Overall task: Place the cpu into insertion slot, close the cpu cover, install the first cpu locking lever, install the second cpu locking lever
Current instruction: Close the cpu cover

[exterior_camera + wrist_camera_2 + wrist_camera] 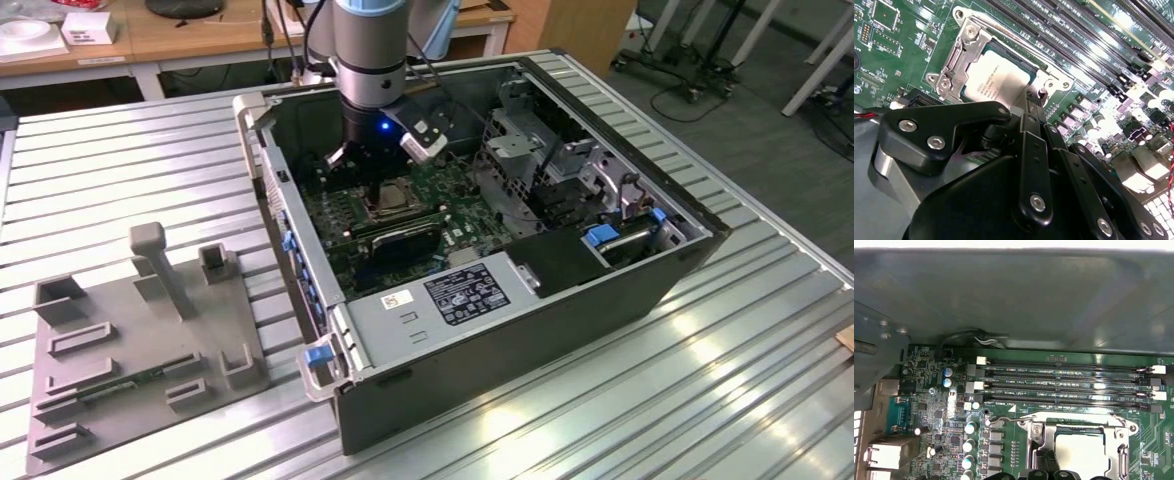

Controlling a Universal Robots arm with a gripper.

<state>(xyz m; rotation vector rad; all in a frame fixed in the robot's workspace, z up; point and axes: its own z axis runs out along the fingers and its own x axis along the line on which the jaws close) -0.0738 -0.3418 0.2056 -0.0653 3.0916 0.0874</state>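
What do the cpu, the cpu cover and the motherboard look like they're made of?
The cpu: pale, matt silvery-tan top, probably a metal lid. The cpu cover: thin bright sheet metal, likely steel, glinting at its bent edges. The motherboard: glossy green laminate, probably fibreglass, with fine printed traces.

Black gripper [1034, 102] hogs the foreground, its tip right at the edge of the socket [1013, 54]. The pale chip [996, 82] sits in there, and the silvery cover frame [956, 60] lies flat around it. The green board [904, 45] is underneath, with long memory slots [1079, 35] just beside.
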